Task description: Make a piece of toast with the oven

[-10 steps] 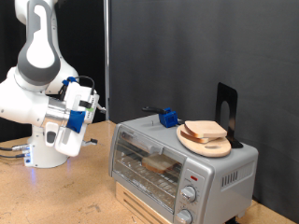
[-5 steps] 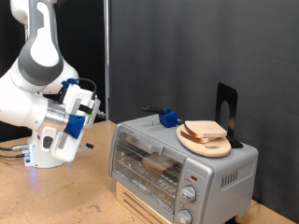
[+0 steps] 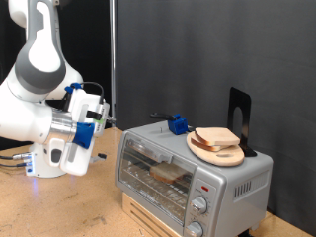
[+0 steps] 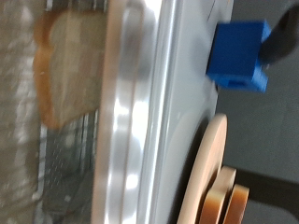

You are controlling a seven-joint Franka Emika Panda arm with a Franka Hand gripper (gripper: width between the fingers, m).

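The silver oven (image 3: 188, 170) stands at the exterior view's lower right with its glass door closed. Inside it, one piece of toast (image 3: 170, 172) lies on the wire rack, and the wrist view shows that toast (image 4: 65, 65) behind the glass. My gripper (image 3: 102, 118) hangs in the air to the exterior view's left of the oven, apart from it and level with its top. Nothing shows between the fingers. The fingers themselves do not appear in the wrist view.
On the oven's top sit a round wooden plate (image 3: 215, 151) with bread slices (image 3: 217, 137), a small blue block (image 3: 178, 124) and a black stand (image 3: 240, 117). The wrist view also catches the blue block (image 4: 238, 54) and the plate's edge (image 4: 207, 177). The robot base stands at far left.
The hand has turned and shifted slightly towards the oven, staying at about the same height. Oven, toast and plate have not moved.
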